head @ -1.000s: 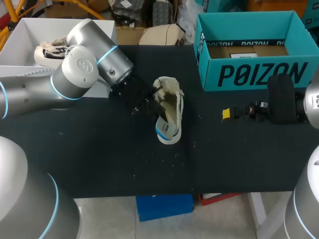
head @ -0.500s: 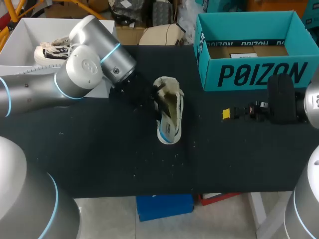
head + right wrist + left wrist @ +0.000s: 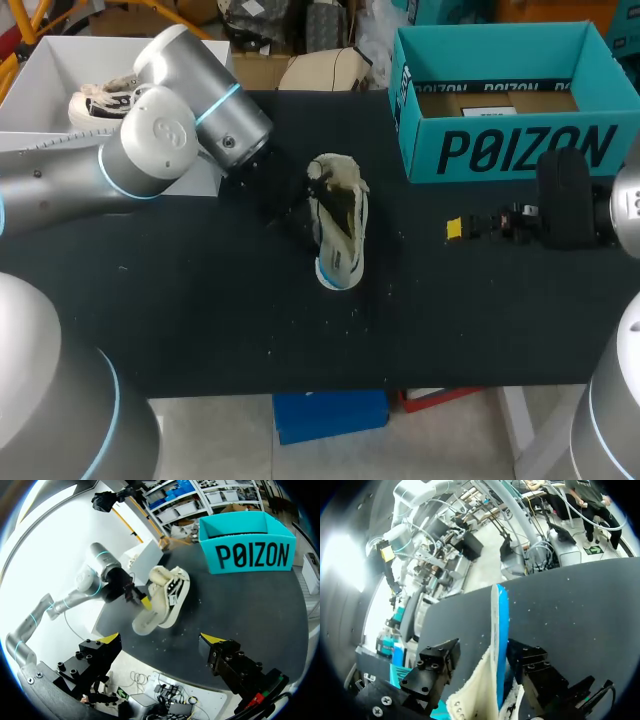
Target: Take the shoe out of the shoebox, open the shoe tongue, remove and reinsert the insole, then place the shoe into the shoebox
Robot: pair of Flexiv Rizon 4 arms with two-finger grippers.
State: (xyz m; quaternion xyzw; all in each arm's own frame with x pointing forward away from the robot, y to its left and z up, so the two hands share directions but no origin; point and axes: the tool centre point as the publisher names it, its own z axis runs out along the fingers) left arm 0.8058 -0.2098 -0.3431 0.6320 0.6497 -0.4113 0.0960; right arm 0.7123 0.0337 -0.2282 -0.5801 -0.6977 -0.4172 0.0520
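The left gripper (image 3: pixel 482 669) is seen open astride the side wall of the shoe (image 3: pixel 345 240), upright on the table (image 3: pixel 200 300), well apart from the shoebox (image 3: pixel 500 150). The right gripper (image 3: pixel 161 642) is held wide open, empty. Were the wall missed on closing, the shoe could be shoved over.

One cream shoe (image 3: pixel 338 225), one black table (image 3: pixel 200 320), one blue shoebox (image 3: pixel 505 100), one white box (image 3: pixel 50 75), one other shoe (image 3: pixel 105 100) in it, two arms, left arm (image 3: pixel 150 150) and right arm (image 3: pixel 622 210), two grippers, left gripper (image 3: pixel 487 675) and right gripper (image 3: pixel 161 639).
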